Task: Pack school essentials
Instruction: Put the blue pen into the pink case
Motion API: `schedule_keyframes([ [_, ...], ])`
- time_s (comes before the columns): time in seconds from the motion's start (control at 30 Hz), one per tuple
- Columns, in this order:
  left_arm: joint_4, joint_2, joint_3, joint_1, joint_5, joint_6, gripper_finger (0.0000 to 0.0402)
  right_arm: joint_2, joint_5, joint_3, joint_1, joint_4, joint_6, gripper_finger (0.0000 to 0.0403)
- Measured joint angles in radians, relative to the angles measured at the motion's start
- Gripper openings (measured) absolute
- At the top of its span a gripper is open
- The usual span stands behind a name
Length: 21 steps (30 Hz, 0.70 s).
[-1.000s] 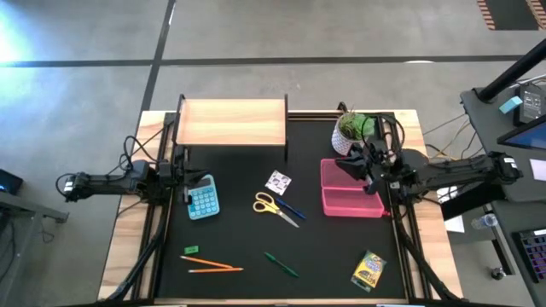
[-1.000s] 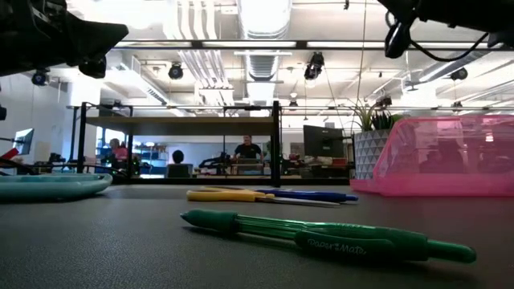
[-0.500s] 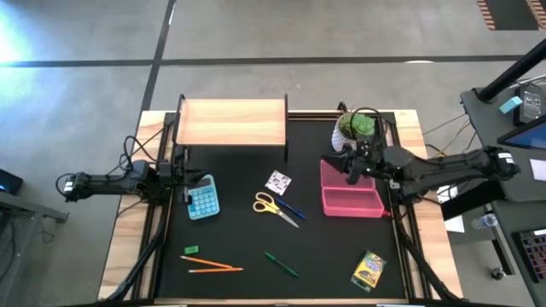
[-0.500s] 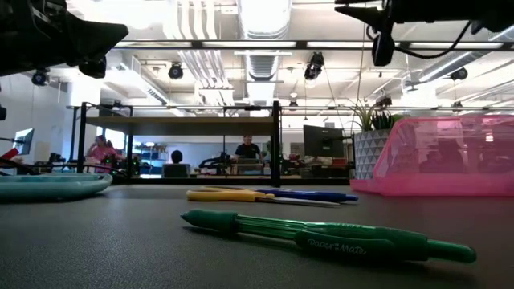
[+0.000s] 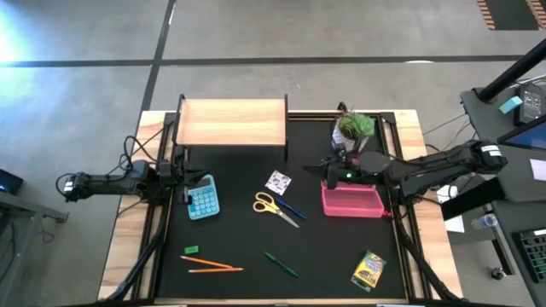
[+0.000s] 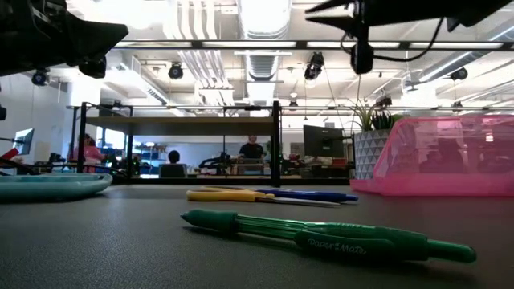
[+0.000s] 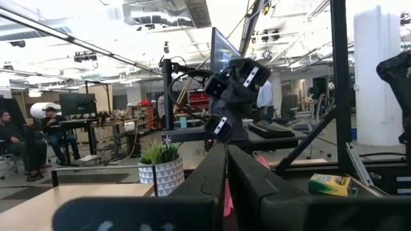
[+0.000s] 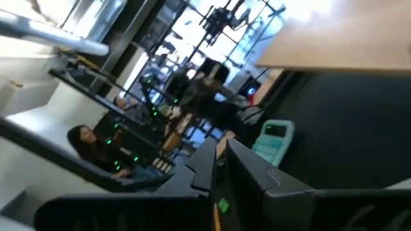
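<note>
The school essentials lie loose on the black mat: yellow-handled scissors (image 5: pixel 271 204), a blue pen (image 5: pixel 293 210), a patterned card (image 5: pixel 278 182), a green pen (image 5: pixel 280 264), orange pencils (image 5: pixel 213 266), a green eraser (image 5: pixel 190 250) and a crayon box (image 5: pixel 369 269). A pink box (image 5: pixel 351 199) stands at the right. My right gripper (image 5: pixel 328 169) hovers shut, pointing level, above the box's left edge; it shows in its wrist view (image 8: pixel 220 154) with nothing between the fingers. My left gripper (image 5: pixel 181 175) waits shut at the table's left side, seen also in its own wrist view (image 7: pixel 227 151).
A teal calculator (image 5: pixel 203 199) lies just by the left gripper. A wooden shelf (image 5: pixel 232 121) stands at the far edge, and a potted plant (image 5: pixel 353 128) sits behind the pink box. The mat's middle and near part hold only the scattered stationery.
My right gripper has travelled toward the table's left edge, from over the pink box's right part to above its left edge. It has stayed high and shut, and it has rolled about its own pointing line. Nothing on the mat has moved.
</note>
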Motion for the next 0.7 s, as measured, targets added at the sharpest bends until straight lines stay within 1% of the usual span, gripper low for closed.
schedule_keyframes([
  [0.07,0.0,0.0,0.0,0.0,0.0,0.0,0.0,0.033,0.003,0.023,0.022,0.0,0.0,0.0028],
  [0.27,0.0,0.0,0.0,0.0,0.0,0.0,0.0,0.139,0.078,0.096,0.065,-0.001,0.003,0.0028],
  [0.37,0.0,0.0,0.0,0.0,0.0,0.0,0.0,0.197,0.078,0.129,0.071,-0.008,0.027,0.0028],
  [0.7,0.0,0.0,0.0,0.0,0.0,0.0,0.0,0.372,0.079,0.246,0.095,-0.017,0.032,0.0028],
])
